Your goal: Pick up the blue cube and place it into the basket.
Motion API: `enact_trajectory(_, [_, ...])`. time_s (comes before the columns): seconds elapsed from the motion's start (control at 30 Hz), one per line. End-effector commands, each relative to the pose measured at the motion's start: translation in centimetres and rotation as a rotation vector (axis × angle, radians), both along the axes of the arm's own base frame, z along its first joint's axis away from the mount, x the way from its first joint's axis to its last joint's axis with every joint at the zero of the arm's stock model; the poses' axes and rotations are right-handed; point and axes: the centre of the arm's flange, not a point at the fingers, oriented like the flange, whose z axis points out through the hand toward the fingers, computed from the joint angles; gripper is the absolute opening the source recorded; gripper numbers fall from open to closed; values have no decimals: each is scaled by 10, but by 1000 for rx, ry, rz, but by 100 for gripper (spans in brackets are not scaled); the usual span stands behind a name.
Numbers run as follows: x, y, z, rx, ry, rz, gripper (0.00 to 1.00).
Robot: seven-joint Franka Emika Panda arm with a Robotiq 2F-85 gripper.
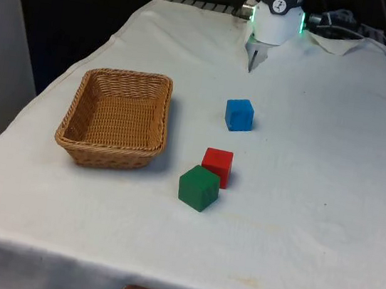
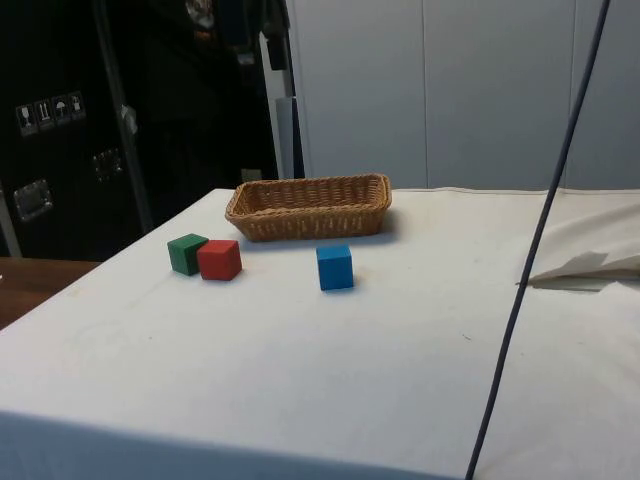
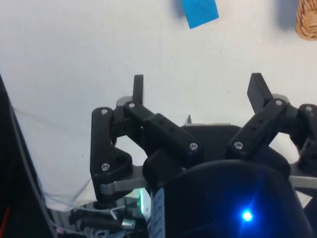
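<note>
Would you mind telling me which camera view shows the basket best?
The front view: it looks down into the whole basket, rim and woven floor. The side view shows its long wall low on; the wrist view catches one corner.

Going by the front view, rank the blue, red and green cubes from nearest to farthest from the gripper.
Gripper open, at the table's far end.
1. Blue cube: nearest, mid-table.
2. Red cube: farther toward the camera.
3. Green cube: farthest, touching the red one.

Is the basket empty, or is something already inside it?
Empty: the basket shows bare wicker inside, and the blue cube sits on the cloth.
</note>
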Motion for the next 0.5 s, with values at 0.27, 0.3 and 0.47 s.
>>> enact_trajectory(0.27, [-16,4,-25,-14,-35,26,100])
enact_trajectory(0.3, [-17,4,-29,-13,-36,29,100])
enact_trajectory(0.47, [-24,2,-47,-10,-44,55,100])
